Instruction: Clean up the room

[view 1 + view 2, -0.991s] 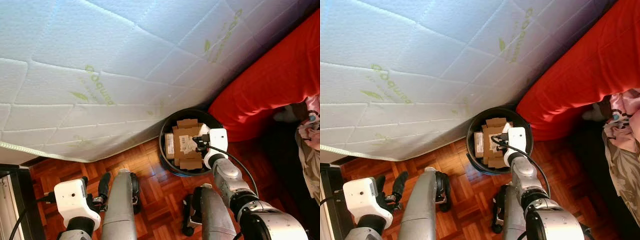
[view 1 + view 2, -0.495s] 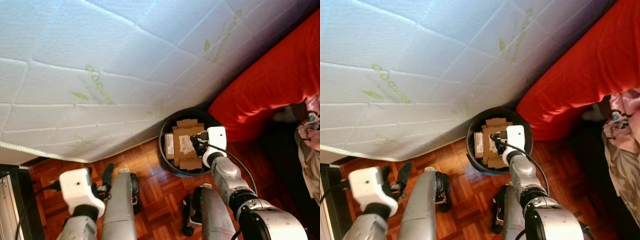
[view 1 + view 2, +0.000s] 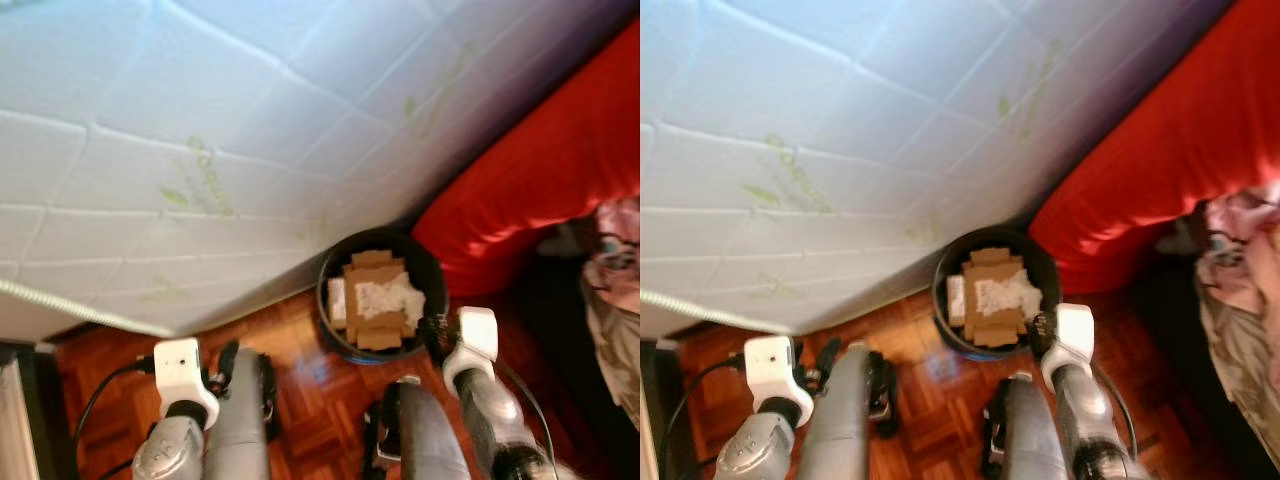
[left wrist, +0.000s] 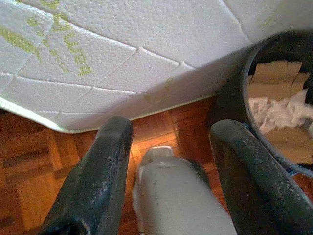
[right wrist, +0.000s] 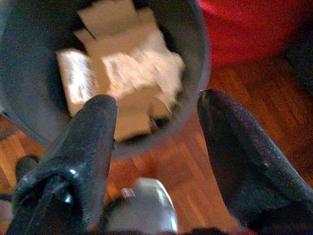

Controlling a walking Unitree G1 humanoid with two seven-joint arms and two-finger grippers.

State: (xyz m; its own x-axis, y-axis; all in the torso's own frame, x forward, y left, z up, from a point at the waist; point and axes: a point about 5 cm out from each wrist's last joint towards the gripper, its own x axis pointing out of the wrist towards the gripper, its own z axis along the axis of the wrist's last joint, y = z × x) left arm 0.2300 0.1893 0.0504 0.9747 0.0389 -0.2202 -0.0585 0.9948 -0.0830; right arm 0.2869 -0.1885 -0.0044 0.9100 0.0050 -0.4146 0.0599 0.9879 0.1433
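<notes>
Right gripper pulled back from over the round black bin, now just outside its near rim, above the parquet floor. Fingers spread wide, nothing held. Crumpled white paper now lying inside the bin on top of flattened brown cardboard pieces, where a second ago the gripper hung over the bin contents. Reads as a drop just completed: one piece of rubbish binned, arm retracting. Left gripper lowered slightly and drawn closer to the body, also wide apart and empty, pointing toward the floor by the mattress edge. Whole head view shifted and blurred, so camera moving too.

Surroundings: large white quilted mattress with green print leaning over the floor, touching or nearly touching the bin's far side. Red bedding just beside the bin on the robot's right. Patterned pale clothing heap further right, likely next to tidy. Tight corner: mattress, bedding and the robot's own legs crowding the bin.
</notes>
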